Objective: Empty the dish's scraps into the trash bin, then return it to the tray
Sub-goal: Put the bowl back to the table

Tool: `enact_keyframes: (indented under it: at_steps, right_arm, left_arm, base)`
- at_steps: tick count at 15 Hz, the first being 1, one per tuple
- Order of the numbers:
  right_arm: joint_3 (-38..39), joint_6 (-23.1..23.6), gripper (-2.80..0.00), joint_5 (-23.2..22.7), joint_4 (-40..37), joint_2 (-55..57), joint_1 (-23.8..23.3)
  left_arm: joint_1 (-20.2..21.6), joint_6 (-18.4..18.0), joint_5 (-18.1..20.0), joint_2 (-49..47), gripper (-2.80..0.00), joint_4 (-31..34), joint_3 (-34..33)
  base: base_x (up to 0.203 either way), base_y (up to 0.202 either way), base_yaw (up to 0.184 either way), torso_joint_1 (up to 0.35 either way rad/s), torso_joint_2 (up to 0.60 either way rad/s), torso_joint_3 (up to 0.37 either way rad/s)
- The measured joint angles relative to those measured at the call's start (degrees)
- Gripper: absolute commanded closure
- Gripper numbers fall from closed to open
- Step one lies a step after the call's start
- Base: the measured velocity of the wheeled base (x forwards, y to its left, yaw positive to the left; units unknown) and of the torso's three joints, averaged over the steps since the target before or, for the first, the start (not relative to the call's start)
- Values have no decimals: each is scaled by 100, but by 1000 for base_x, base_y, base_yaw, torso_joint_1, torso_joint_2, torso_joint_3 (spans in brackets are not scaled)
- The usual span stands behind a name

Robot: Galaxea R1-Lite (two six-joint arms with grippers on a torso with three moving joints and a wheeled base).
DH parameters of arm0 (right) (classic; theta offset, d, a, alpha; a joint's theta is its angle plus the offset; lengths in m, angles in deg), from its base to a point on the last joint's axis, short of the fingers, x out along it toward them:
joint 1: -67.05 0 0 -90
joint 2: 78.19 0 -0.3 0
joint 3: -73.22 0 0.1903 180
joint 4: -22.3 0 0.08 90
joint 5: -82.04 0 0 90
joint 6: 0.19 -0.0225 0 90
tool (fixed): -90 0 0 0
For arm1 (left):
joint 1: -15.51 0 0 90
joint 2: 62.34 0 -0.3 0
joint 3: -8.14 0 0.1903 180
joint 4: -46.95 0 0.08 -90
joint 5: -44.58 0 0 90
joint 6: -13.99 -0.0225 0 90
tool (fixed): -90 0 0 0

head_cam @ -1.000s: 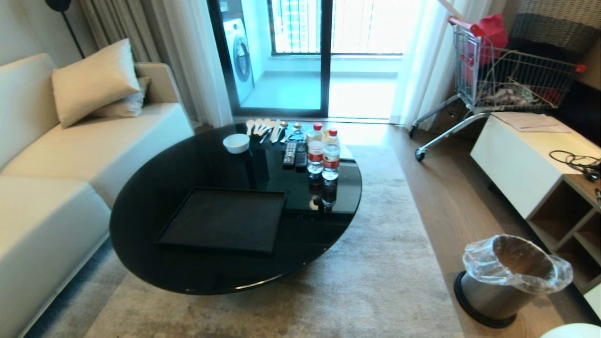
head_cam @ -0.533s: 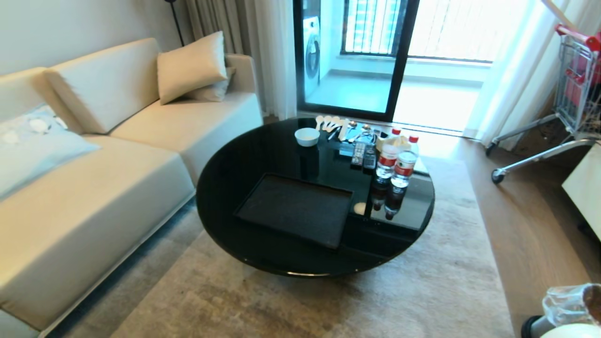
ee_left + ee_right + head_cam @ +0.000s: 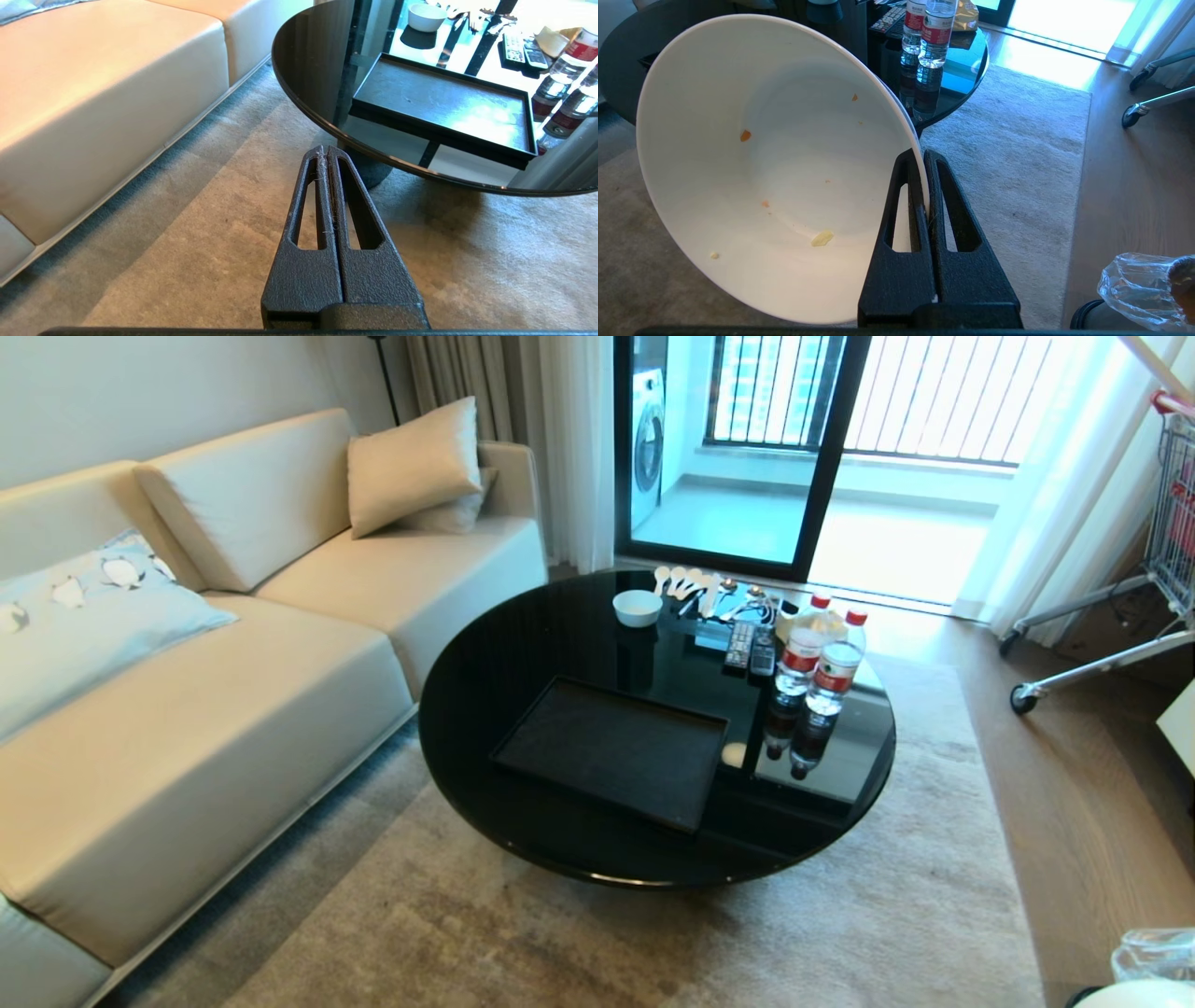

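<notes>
Now, status by item:

View shift: whole head view has swung vs a sec ago. Sofa (image 3: 233, 644) fills more of the left; trash bin (image 3: 1153, 957) has slid to the bottom-right corner, only its liner edge showing. That's the camera turning w/ the robot; the things on the table haven't moved.

Meaning: robot judged to be turning from bin back toward table (image 3: 523, 625), i.e. dump step done, return step starting.

Right gripper (image 3: 923, 161): clamped on the dish (image 3: 752, 154) rim, one finger inside, one outside; dish held tilted on edge, off the table, over the rug (image 3: 1017, 154).

Dish contents: nearly empty. Only a few crumbs of the scraps (image 3: 822, 238) cling to the inside: small orange flecks, one pale-yellow bit.

Dish in head view: just a white sliver at the bottom-right edge, prob. its rim; can't be sure.

Left gripper (image 3: 327, 156): fingers pressed together, holding nothing, hanging over rug near the table edge; idle.

Tray (image 3: 611, 751): bare, on the near part of the table, waiting for the dish.

Other stuff: smaller white bowl (image 3: 637, 608), remotes (image 3: 750, 649), two water bottles (image 3: 822, 658) all on the far side, well apart from tray.

Next, as a guess: close in on table, level the dish, set it on the tray w/o clipping the rim.
</notes>
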Motion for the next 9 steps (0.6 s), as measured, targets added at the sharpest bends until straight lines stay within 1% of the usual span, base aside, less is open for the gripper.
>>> enact_keyframes:
  at_steps: [1, 2, 9]
  right_arm:
    - [0, 0, 0, 0, -1, 0, 0]
    - [0, -2, 0, 0, 0, 0, 0]
    - [0, -2, 0, -4, 0, 0, 0]
  left_arm:
    - [0, -1, 0, 0, 0, 2, 0]
    - [0, -1, 2, 0, 0, 0, 0]
    - [0, -1, 2, 0, 0, 0, 0]
  base:
    - [64, 0, 4, -2, 2, 2]
    - [139, 0, 1, -1, 1, -1]
    - [186, 0, 1, 5, 3, 3]
